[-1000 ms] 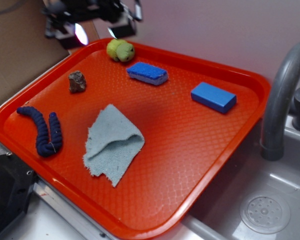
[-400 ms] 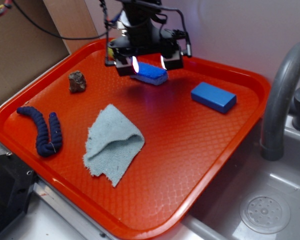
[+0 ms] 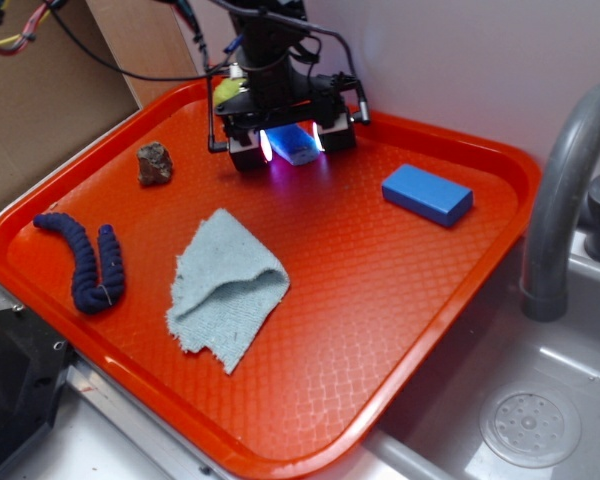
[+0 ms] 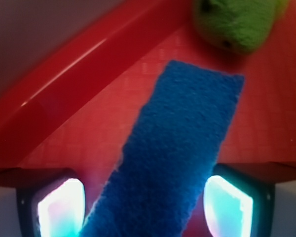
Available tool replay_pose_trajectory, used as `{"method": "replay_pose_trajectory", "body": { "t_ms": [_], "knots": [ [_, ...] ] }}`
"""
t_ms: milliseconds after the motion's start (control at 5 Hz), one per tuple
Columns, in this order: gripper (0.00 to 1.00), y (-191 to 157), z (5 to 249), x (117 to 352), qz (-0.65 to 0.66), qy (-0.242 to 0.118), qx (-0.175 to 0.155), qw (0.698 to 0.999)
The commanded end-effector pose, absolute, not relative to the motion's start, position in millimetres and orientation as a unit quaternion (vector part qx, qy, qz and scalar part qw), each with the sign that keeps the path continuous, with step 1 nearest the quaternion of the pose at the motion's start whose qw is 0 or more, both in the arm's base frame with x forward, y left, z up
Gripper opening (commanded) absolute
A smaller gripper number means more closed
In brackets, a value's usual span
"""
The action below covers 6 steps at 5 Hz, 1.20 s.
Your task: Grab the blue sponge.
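The blue sponge [image 3: 298, 146] lies on the red tray [image 3: 380, 290] near its far rim, mostly hidden under the arm. My gripper [image 3: 291, 148] is open and low over it, one glowing finger on each side. In the wrist view the rough blue sponge [image 4: 177, 153] runs slantwise between my two lit fingertips [image 4: 59, 207], with a gap on each side. The gripper [image 4: 144, 207] straddles its near end.
A green ball [image 3: 226, 90] sits just behind the gripper and shows in the wrist view [image 4: 237, 22]. A solid blue block [image 3: 427, 194] lies to the right. A brown rock [image 3: 154, 163], a dark blue rope [image 3: 85, 262] and a grey cloth [image 3: 225, 285] lie nearer. A sink and faucet [image 3: 570, 190] are at right.
The gripper came from the far left corner to above the sponge, then lowered around it. The sponge has turned a little.
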State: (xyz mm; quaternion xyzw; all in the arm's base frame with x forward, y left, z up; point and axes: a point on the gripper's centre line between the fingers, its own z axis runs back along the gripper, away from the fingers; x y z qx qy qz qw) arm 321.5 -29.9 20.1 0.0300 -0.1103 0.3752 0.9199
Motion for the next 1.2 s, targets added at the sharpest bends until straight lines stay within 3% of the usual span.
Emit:
{"method": "replay_pose_trajectory", "body": {
  "t_ms": [0, 200, 600, 800, 1000],
  "knots": [
    [0.0, -7.1, 47.4, 306.0, 0.329, -0.127, 0.029, 0.935],
    [0.0, -21.2, 97.2, 279.2, 0.212, -0.099, 0.007, 0.972],
    [0.0, -40.4, 184.1, 222.9, -0.031, -0.039, 0.013, 0.999],
    [0.0, -58.1, 199.1, 214.6, -0.083, -0.045, 0.01, 0.996],
    [0.0, -59.2, 205.5, 216.2, -0.068, -0.088, 0.03, 0.993]
  ]
}}
